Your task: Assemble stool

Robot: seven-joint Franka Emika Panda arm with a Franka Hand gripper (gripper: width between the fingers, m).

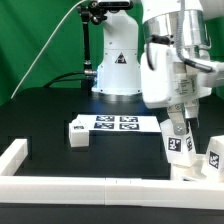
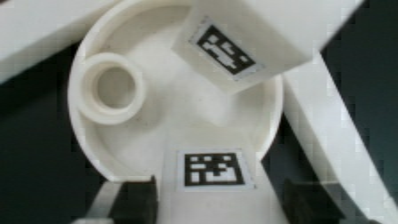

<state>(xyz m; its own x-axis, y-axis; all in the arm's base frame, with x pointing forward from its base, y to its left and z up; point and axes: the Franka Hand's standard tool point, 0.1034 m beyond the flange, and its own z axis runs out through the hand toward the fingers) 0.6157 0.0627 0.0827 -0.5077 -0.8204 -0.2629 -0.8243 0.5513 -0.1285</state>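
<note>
Down at the near corner of the black table (image 1: pixel 50 105), on the exterior view's right, the arm's two-finger gripper (image 1: pixel 178 135) points down at a slight tilt. It is clenched on a short chunky white plastic leg (image 1: pixel 179 143) whose black-and-white square tag faces the camera. Just beside it, further to the exterior view's right, a second tagged white leg (image 1: pixel 213 156) stands upright. What the two stand on is mostly hidden here by the long white border rail (image 1: pixel 100 188), which runs along the table's near edge and turns up the edge on the exterior view's left.

The wrist view fills that gap. The thick round white plastic disc seat (image 2: pixel 160 135) lies flat under the gripper, recessed face up, with a raised round socket (image 2: pixel 107 88) standing open. The held leg sits between the two dark fingers (image 2: pixel 116 205), above the seat near its rim. Whether it is home in a socket cannot be told. The second leg rises from the opposite part of the seat.

Only the exterior view shows the rest. A third white leg (image 1: pixel 78 131) lies on its side near the table's middle, just beside the marker board (image 1: pixel 115 123). The white robot base (image 1: pixel 115 65) stands at the far edge, against a green backdrop (image 1: pixel 40 40).
</note>
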